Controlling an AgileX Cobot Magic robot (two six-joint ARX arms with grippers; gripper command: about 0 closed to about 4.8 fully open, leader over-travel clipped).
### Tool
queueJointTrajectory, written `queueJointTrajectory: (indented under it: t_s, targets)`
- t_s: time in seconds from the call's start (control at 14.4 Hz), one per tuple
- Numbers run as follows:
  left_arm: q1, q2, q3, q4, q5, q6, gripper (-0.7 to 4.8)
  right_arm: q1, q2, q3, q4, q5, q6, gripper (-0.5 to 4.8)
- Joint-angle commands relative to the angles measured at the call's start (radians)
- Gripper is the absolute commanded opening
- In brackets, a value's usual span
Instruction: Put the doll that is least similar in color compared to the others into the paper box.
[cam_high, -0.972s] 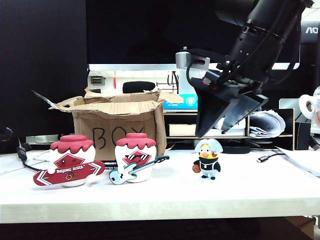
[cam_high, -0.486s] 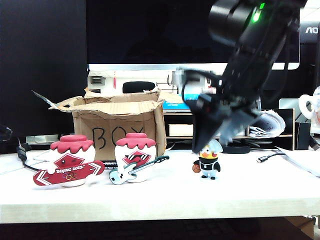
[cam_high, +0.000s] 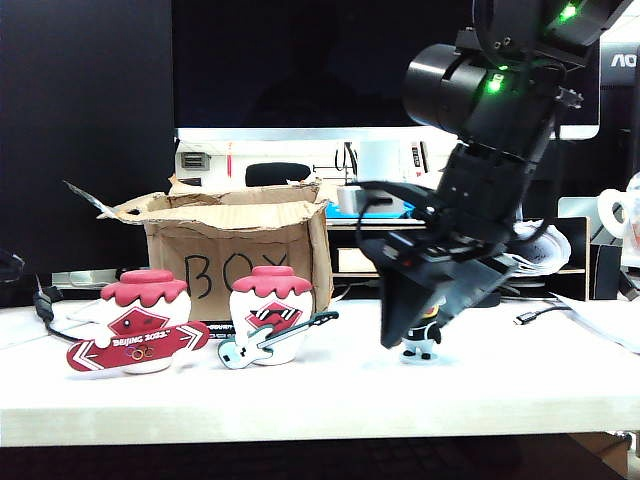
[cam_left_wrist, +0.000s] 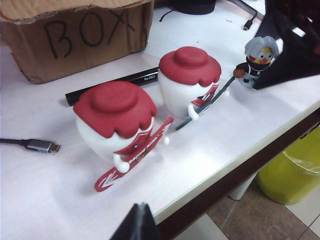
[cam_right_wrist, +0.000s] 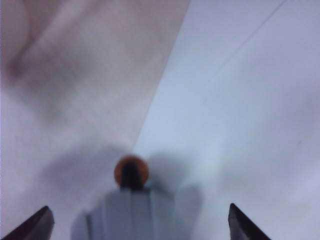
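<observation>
Hovering over the doll (cam_high: 424, 335), the right tool (cam_high: 415, 325) hides most of it from the front.
Mostly its lower half shows there; from the side, its grey-white hood, yellow face and black top appear, standing near the table's (cam_high: 330, 385) front edge, right of the paper box (cam_high: 235, 258). Right arm angled steeply down, fingers spread wide. Left tool (cam_left_wrist: 137, 225): barely a tip visible, fully shut.
</observation>
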Motion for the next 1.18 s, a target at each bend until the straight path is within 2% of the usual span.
queueJointTrajectory:
  t_s: [0.07, 0.21, 0.35, 0.69, 0.9, 1.18]
  targets:
    - [0.001, 0.0, 0.001, 0.01, 0.0, 0.001, -0.05, 0.003, -0.003, 0.003, 0.024, -0.004, 0.007, 2.2]
    - [0.001, 0.0, 0.001, 0.01, 0.0, 0.001, -0.05, 0.003, -0.003, 0.003, 0.023, -0.004, 0.007, 1.93]
    - [0.001, 0.0, 0.001, 0.01, 0.0, 0.001, -0.05, 0.003, -0.003, 0.003, 0.021, -0.004, 0.007, 0.83]
    - [0.001, 0.0, 0.001, 0.01, 0.0, 0.001, -0.05, 0.003, -0.003, 0.029, -0.021, 0.0, 0.008, 0.84]
    - [0.001, 0.0, 0.001, 0.01, 0.0, 0.001, -0.05, 0.005, -0.025, 0.134, -0.119, 0.0, 0.015, 0.84]
    - [0.001, 0.0, 0.001, 0.01, 0.0, 0.001, -0.05, 0.006, -0.082, 0.291, -0.12, -0.005, 0.047, 0.84]
